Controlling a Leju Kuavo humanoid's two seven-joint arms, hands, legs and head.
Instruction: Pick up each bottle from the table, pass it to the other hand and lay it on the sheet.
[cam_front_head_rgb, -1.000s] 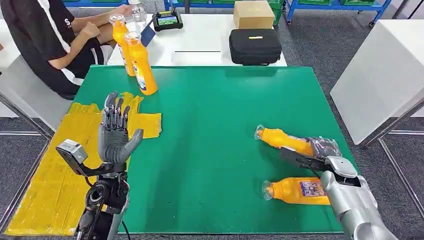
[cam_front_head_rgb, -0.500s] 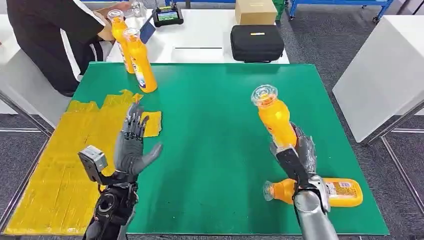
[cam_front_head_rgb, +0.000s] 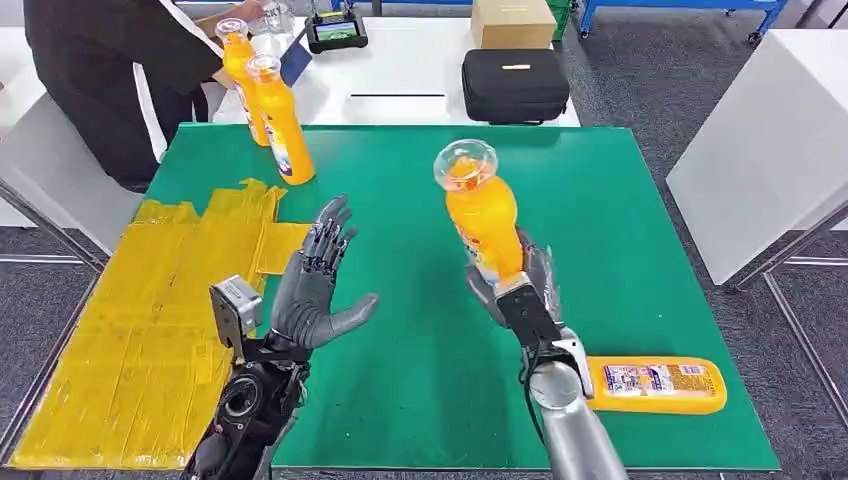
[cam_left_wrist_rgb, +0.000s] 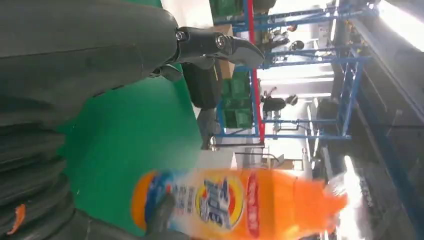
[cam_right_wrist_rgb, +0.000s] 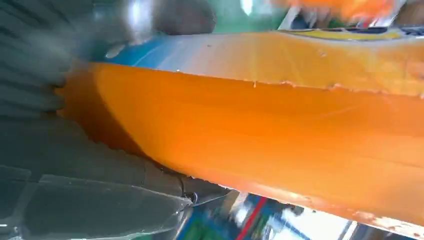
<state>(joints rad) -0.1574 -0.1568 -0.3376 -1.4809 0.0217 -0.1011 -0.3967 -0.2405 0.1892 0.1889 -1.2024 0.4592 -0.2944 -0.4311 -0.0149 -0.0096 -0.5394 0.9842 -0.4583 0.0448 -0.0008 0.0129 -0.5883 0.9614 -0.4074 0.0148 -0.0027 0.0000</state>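
The right hand (cam_front_head_rgb: 527, 290) gripped the orange bottle (cam_front_head_rgb: 482, 212) by its base, roughly upright above the green surface (cam_front_head_rgb: 420, 230), cap tipped slightly leftward, probably, while the empty left hand (cam_front_head_rgb: 312, 290) waited beside it, fingers spread, palm facing the bottle.

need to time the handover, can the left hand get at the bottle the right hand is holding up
Probably yes. The left hand is open, palm turned toward the held bottle, which the right hand grips by its lower end. Only bare green table lies between them, so the upper body is free to grasp.
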